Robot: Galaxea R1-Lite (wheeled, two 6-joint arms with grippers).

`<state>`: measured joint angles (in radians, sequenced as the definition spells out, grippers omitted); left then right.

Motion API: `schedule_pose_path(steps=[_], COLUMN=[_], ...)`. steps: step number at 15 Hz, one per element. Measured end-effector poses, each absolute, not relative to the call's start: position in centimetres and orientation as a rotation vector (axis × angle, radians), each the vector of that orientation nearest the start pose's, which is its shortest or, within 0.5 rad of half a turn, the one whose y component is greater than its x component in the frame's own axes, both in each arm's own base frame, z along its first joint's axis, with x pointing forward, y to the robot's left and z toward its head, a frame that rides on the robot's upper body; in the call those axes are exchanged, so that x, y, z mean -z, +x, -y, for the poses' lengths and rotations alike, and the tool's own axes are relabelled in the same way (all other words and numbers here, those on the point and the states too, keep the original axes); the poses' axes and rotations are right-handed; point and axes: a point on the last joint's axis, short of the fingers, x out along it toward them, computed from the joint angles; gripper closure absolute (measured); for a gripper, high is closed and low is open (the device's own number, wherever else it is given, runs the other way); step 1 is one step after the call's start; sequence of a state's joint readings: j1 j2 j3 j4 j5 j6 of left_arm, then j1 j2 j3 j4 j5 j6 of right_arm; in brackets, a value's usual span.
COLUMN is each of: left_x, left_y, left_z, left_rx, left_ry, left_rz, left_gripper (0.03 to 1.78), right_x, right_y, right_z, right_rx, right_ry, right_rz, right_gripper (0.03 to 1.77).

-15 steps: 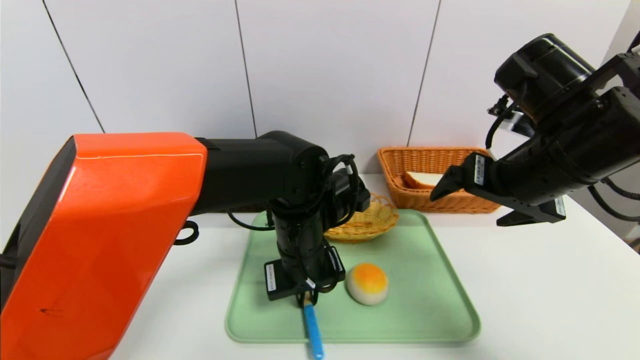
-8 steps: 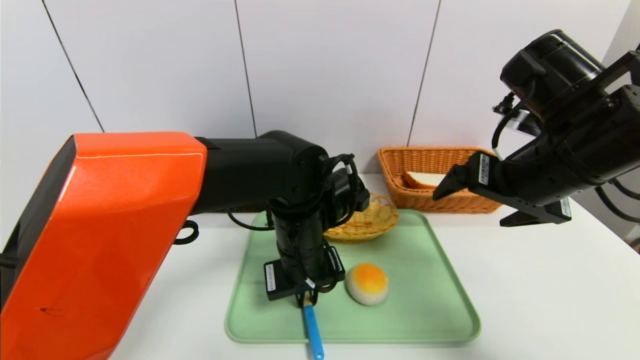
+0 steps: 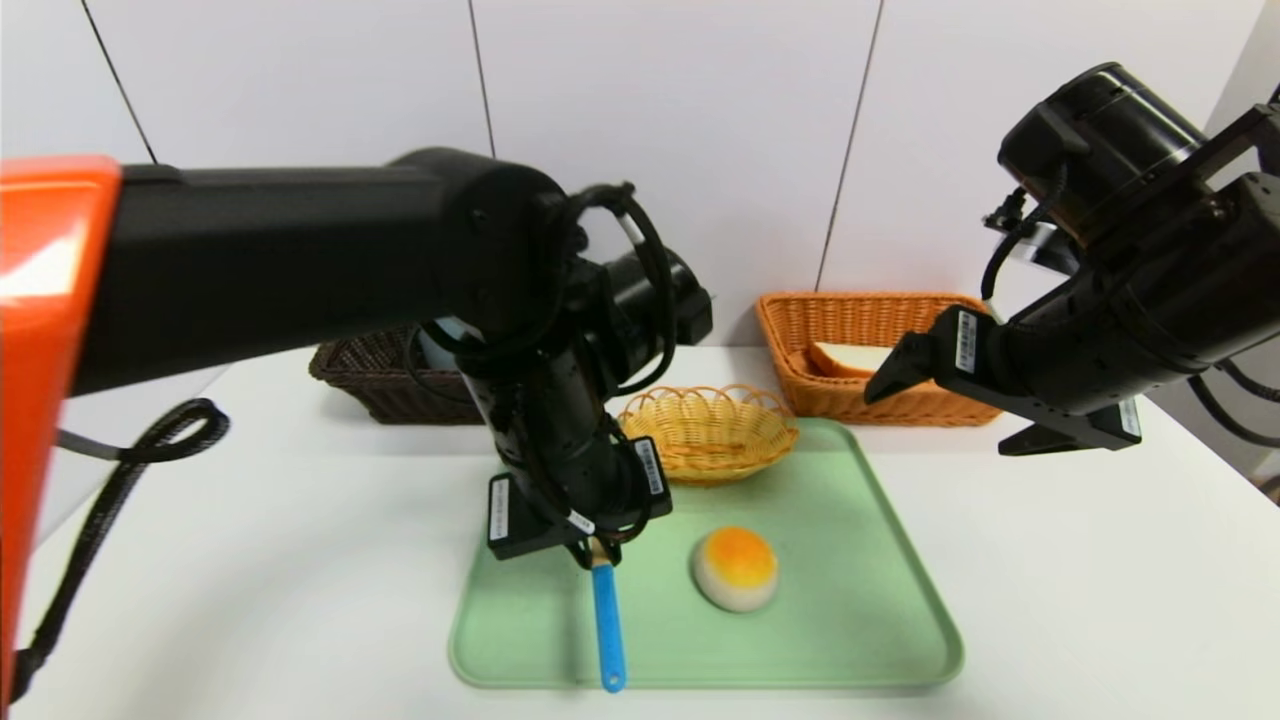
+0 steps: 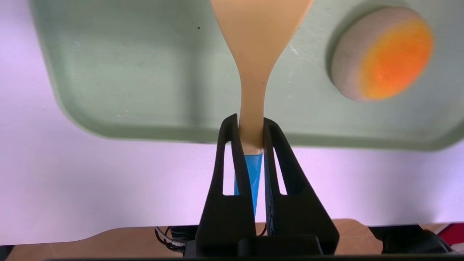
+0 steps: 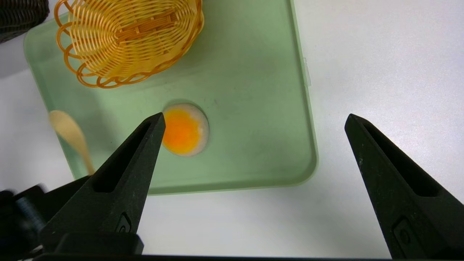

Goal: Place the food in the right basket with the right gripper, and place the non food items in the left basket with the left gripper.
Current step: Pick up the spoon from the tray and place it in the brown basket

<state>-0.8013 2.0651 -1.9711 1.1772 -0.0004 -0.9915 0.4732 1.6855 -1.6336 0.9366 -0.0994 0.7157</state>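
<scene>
Lifted clear of the green tray (image 3: 860,620) since the earlier frame, the left gripper (image 3: 597,545) now carries the wooden spoon (image 3: 605,620), jaws clenched on its neck where pale wood meets blue handle, so the handle hangs down over the tray's near edge. That high pinch probably lets it swing freely toward the left basket (image 3: 385,380), which sits beyond the tray's far left corner. Right of the tray, the right gripper (image 3: 965,405) hovers with jaws spread wide and empty. On the tray waits the bun (image 3: 735,568); one bread slice (image 3: 845,358) already lies in the right basket (image 3: 850,325).
</scene>
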Motion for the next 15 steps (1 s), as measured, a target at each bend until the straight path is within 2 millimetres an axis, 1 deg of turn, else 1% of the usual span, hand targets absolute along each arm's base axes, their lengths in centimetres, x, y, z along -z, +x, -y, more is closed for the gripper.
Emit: schedule_pose_path(steps=[3,5,6,8,10,11,15], left_x=[-26.9,-30.0,-31.1,-32.9,-34.2,-34.7,-37.1], left_y=[22.7,21.4,21.0,20.5,20.7,21.2,24.8], left_z=[23.4,22.0,21.3,20.0,18.4,17.5,13.6], left_rx=[0.174,0.269,0.284,0.248,0.224,0.214,0.216], left_ry=[-0.349,-0.376,-0.356,-0.315,-0.29,-0.302,-0.482], left_rz=[-1.253,-1.116,-1.036,-0.874,-0.772,-0.73,-0.522], left_gripper=[1.66,1.66,1.66,1.66,1.66,1.66,1.66], right_x=[-27.6,-27.4,-27.3,-27.1,-26.8,-26.7,-26.5], right_y=[24.3,24.6,24.8,25.1,25.5,25.6,26.6], right_z=[-12.1,-12.1,-12.0,-12.1,-12.2,-12.1,-11.5], right_rx=[0.019,0.029,0.032,0.037,0.044,0.048,0.072], right_ry=[0.371,0.37,0.372,0.369,0.367,0.366,0.365], right_rz=[-1.023,-1.028,-1.028,-1.034,-1.041,-1.045,-1.042], right_gripper=[0.09,0.09,0.09,0.09,0.09,0.09,0.09])
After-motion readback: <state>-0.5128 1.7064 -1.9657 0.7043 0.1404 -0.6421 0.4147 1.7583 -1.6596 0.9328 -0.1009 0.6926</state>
